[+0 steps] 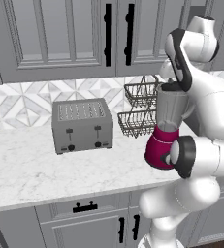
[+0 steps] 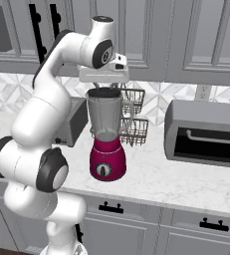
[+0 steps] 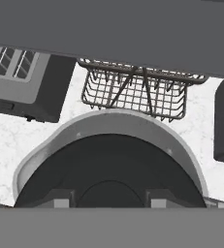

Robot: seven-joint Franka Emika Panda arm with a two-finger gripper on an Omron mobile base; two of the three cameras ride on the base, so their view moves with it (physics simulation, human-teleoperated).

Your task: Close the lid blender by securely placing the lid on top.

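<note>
The blender (image 2: 106, 149) stands on the counter, a magenta base with a black dial under a translucent grey jar (image 1: 170, 109). The black round lid (image 2: 105, 92) sits level in the jar's rim (image 3: 108, 118); in the hand view the lid (image 3: 108, 160) leaves a crescent of the mouth open at the back. My gripper (image 3: 111, 197) points straight down right over it. Both fingertips (image 3: 60, 197) stand clear of the sides of the lid's raised centre knob, so the gripper is not yet shut on the lid. From the right base view the hand (image 2: 104, 74) hovers just above the jar top.
A boxy grey toaster (image 1: 82, 125) stands left of the blender. Two stacked wire baskets (image 2: 134, 124) sit behind it against the tiled wall. A grey microwave-like box (image 2: 206, 134) is to the right. Upper cabinets (image 1: 60, 34) hang close above the hand.
</note>
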